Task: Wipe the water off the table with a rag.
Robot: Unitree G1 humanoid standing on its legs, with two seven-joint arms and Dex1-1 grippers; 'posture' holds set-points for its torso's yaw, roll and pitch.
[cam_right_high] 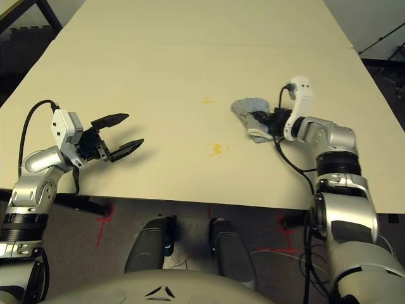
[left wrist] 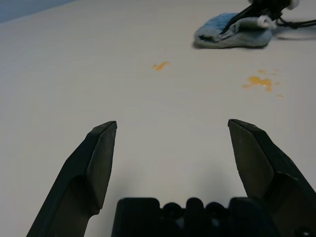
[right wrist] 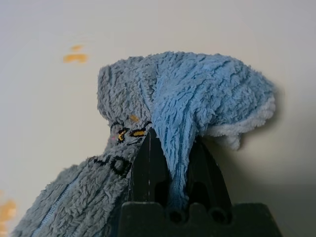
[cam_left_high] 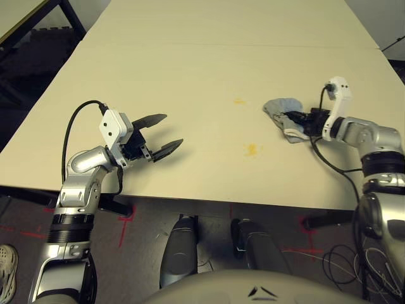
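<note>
Two orange spills (cam_left_high: 252,149) remain mid-frame on the table (cam_left_high: 190,76); right gripper (cam_left_high: 297,120) pinches the rag (cam_left_high: 283,111), left gripper (cam_left_high: 159,134) spread. Next, probably drag the rag left.

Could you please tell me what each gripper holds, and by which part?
Right gripper: the grey-blue terry rag, pinched by a raised fold. Left gripper: open, empty.

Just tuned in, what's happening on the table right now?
The right gripper is shut on the rag, a fold of it pinched between its fingers, with the rest lying on the table. Two yellow-orange splotches of water sit unwiped to the rag's left, toward the table's middle. The left gripper hovers open over the near left part of the table, holding nothing.
</note>
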